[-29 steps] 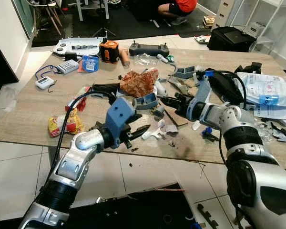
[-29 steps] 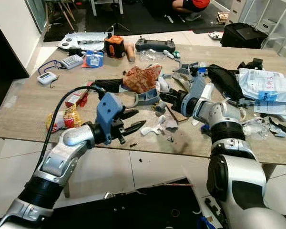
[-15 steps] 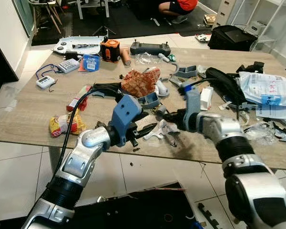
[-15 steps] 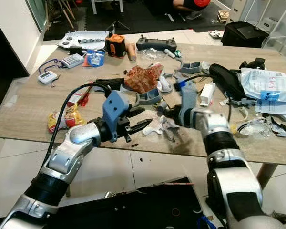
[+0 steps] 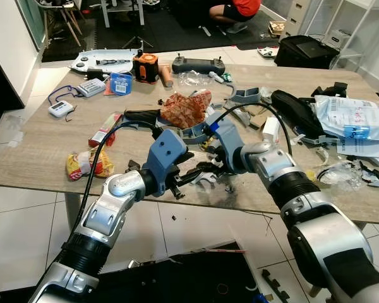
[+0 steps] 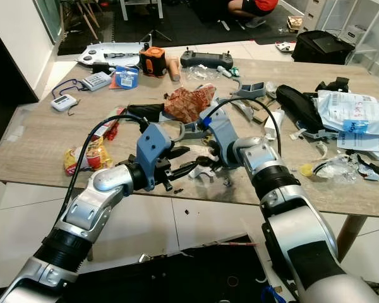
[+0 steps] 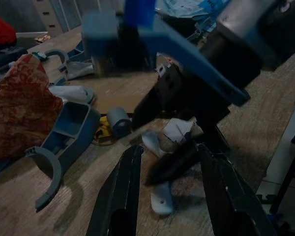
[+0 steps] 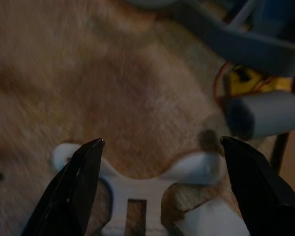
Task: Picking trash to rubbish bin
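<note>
Since a second ago your right gripper (image 6: pixel 206 160) has turned and dropped beside the left gripper (image 5: pixel 191 175); both now meet over the white scrap (image 8: pixel 137 184) near the front edge. Your right fingers (image 8: pixel 76 184) stand wide apart, straddling that scrap. Your left fingers (image 7: pixel 120 189) are apart too, just beside it. A grey cylinder (image 8: pixel 263 115) lies close by.

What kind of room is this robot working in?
Probably a home workshop or hobby room rather than a tidy living space. A wooden table on white tiles is strewn with printed plastic parts, a drone-style controller and food wrappers; a person crouches behind.
</note>
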Robot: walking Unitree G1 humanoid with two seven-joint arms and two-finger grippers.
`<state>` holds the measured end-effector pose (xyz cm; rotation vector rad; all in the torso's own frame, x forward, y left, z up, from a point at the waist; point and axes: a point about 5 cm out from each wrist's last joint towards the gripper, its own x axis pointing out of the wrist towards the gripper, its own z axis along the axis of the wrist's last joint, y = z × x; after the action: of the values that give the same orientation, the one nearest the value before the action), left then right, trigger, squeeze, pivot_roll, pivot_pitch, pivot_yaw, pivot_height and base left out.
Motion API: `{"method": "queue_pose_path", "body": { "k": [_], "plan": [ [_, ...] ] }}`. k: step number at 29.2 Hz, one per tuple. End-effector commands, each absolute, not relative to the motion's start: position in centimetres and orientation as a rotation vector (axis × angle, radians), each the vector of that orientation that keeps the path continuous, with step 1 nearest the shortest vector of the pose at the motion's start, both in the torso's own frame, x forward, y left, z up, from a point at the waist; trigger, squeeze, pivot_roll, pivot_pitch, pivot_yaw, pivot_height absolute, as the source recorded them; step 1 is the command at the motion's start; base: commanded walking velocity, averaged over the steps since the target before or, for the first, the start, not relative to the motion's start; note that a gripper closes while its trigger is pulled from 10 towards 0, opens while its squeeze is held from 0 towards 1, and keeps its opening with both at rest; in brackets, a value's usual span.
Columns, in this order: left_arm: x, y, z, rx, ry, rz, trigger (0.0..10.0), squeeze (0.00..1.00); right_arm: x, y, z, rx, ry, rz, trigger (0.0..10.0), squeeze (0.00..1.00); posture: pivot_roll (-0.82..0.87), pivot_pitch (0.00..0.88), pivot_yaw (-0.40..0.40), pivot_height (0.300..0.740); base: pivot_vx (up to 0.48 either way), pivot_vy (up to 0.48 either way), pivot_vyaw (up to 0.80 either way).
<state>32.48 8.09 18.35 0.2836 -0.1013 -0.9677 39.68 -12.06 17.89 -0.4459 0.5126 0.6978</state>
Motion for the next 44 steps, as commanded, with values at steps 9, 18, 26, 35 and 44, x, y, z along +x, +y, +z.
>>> {"method": "queue_pose_path", "body": {
  "k": [9,18,26,35,44],
  "plan": [
    [32.4,7.5,18.9,0.343,-0.116,-1.046,10.0,0.0,40.0,-13.4,17.8,-0.647,0.556,0.677,10.0,0.0,0.08,0.062,-0.02,0.74,0.0,0.0,0.0],
    [32.1,6.9,18.7,0.327,-0.106,-1.095,10.0,0.0,40.3,-13.7,18.9,-0.591,0.533,0.688,10.0,0.0,0.07,0.065,0.004,0.74,0.0,0.0,0.0],
    [32.0,6.8,18.8,0.331,-0.107,-1.115,10.0,0.0,40.2,-15.2,19.9,-0.591,0.553,0.755,10.0,0.0,0.07,0.066,0.009,0.74,0.0,0.0,0.0],
    [31.9,6.6,18.7,0.329,-0.104,-1.123,10.0,0.0,39.6,-14.9,18.3,-0.601,0.608,0.804,10.0,0.0,0.07,0.072,0.009,0.74,0.0,0.0,0.0],
    [31.9,6.5,18.6,0.321,-0.105,-1.121,10.0,0.0,39.6,-14.1,17.8,-0.565,0.603,0.81,10.0,0.0,0.07,0.086,-0.003,0.74,0.0,0.0,0.0]
  ]
}}
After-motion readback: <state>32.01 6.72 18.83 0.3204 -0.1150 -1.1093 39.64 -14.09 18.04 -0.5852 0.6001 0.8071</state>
